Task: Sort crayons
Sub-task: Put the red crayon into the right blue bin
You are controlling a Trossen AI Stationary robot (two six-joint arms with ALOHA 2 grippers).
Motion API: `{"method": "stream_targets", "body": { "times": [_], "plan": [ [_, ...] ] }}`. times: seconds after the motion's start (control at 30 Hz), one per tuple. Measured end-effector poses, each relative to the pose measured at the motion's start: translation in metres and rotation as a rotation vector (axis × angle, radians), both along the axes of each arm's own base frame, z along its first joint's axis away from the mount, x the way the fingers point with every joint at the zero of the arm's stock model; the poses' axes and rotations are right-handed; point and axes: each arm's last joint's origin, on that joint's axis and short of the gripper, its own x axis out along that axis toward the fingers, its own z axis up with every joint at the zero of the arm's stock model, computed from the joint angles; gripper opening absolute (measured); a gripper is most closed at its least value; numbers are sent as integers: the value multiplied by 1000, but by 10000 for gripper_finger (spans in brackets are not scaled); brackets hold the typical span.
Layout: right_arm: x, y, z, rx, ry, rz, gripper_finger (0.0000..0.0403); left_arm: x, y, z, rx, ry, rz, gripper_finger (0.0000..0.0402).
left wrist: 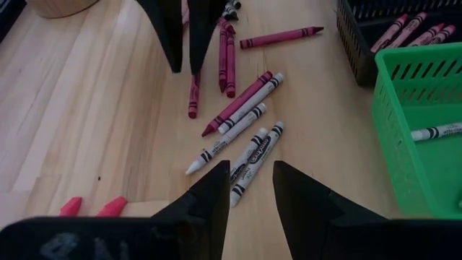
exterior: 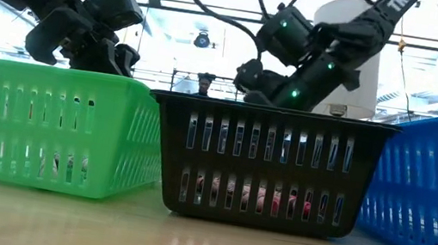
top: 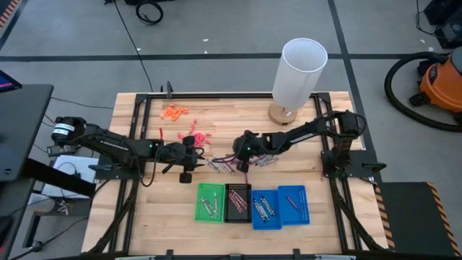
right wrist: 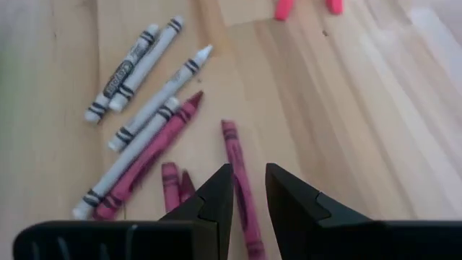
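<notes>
Loose crayons (top: pixel 224 165), grey-white and dark maroon, lie flat on the wooden table between my two grippers. My left gripper (left wrist: pixel 250 189) hovers open at their left. The near ends of two grey-white crayons (left wrist: pixel 254 155) lie just ahead of its gap. My right gripper (right wrist: pixel 249 184) comes in from the right, open by a narrow gap, slanting down. One maroon crayon (right wrist: pixel 237 162) lies on the table in line with that gap. I see no finger on it. In the low view the trays hide both grippers' fingertips.
Four small trays stand in a row near the front edge: green (top: pixel 211 203), black (top: pixel 237 202) and two blue (top: pixel 266 210) (top: pixel 294 204), each with crayons inside. Orange bits (top: pixel 175 112) and pink bits (top: pixel 195 135) lie farther back. A tall white cylinder (top: pixel 297 72) stands at the back right.
</notes>
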Motion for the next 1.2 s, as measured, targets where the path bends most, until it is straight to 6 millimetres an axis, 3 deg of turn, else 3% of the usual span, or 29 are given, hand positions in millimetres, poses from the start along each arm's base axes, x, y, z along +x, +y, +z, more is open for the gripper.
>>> {"method": "stream_targets", "body": {
  "times": [0.47,0.77,0.9,1.07,1.2],
  "plan": [
    [5,-5,-21,10,20,17,89,-1,0,-2,2,24,0,117],
    [3,-5,-22,18,47,3,20,-1,0,-2,1,22,0,117],
    [4,-5,-22,18,47,2,19,-1,0,-2,-3,22,4,117],
    [3,-4,-10,25,64,2,26,-1,0,-2,-3,23,4,117],
    [4,-1,20,27,15,1,27,-1,0,-2,-3,23,4,117]
  ]
}}
